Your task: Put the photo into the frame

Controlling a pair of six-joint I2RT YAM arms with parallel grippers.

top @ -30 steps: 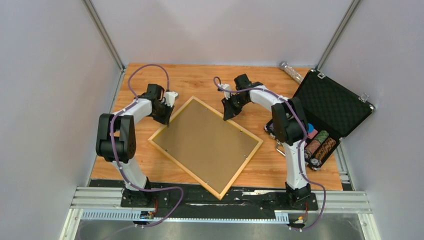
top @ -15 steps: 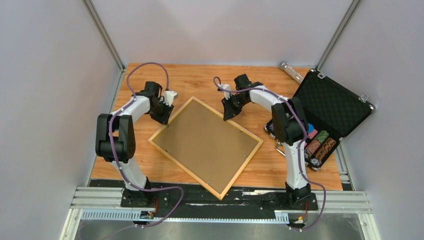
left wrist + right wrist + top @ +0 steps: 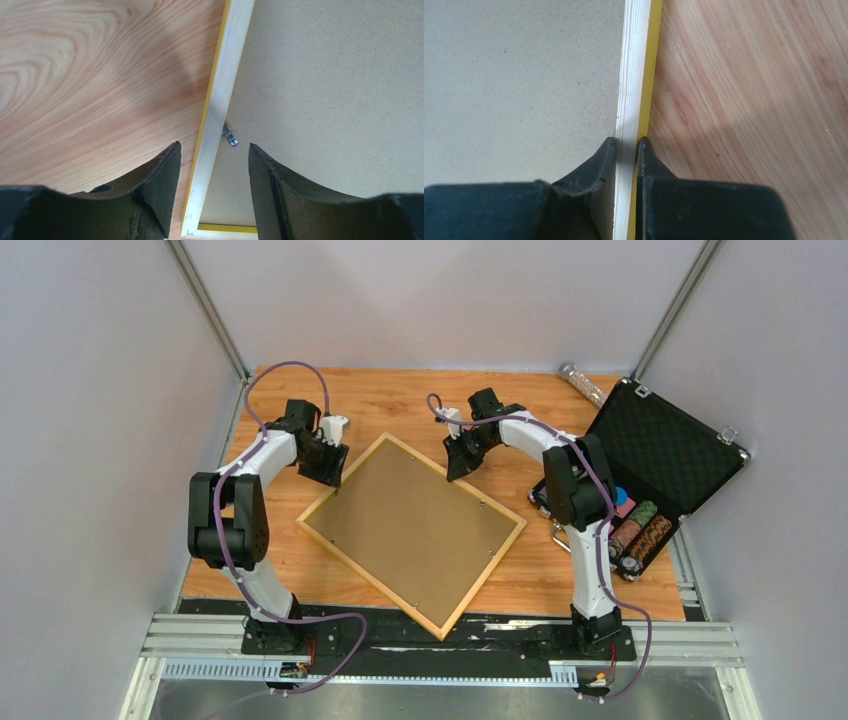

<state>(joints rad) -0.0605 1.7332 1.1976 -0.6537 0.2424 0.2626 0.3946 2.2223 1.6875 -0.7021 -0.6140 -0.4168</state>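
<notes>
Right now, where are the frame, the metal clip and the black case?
frame (image 3: 412, 533), top view, brown back board.
metal clip (image 3: 229, 137), left wrist view, its middle.
black case (image 3: 665, 453), top view, foam-lined lid.

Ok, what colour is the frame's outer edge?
Yellow, next to pale bare wood. The frame shows it best in the right wrist view.

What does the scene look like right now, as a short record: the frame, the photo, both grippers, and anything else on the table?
frame: flat on the table, brown back up, set at a diagonal
photo: not visible in any view
left gripper: open, straddling the frame's rail near a corner, gaps on both sides
right gripper: shut on the frame's far rail
clip: on the back, just inside the rail by the left gripper
case: open, at the table's right edge
</notes>
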